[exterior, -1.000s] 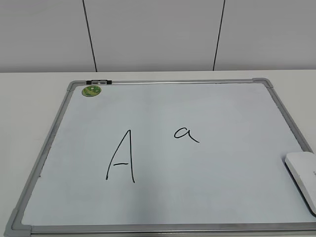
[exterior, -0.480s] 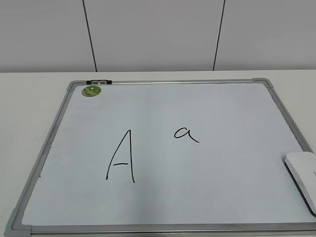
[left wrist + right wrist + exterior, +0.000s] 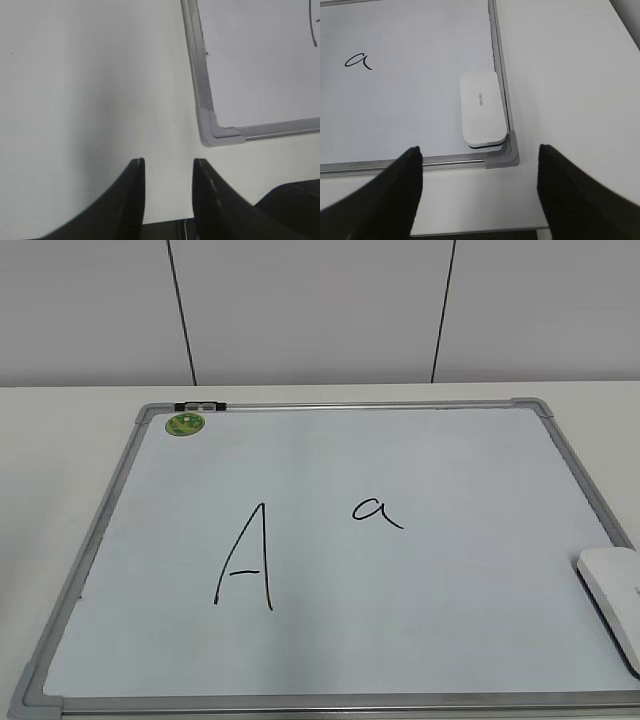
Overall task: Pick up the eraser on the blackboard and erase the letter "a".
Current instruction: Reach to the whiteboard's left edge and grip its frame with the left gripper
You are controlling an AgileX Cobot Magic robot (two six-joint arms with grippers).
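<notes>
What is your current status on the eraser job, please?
Right gripper open, short of the eraser. Left gripper empty, off the blackboard. Letter "a" intact. Path clear.

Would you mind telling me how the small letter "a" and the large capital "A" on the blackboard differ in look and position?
The letter "a" is far shorter than the capital "A". The "a" is a rounded loop with a tail; the "A" has two long straight strokes and a crossbar. The "a" sits nearer the eraser, while the "A" lies further left and lower on the blackboard. Both are thin black marker strokes, still intact.
</notes>
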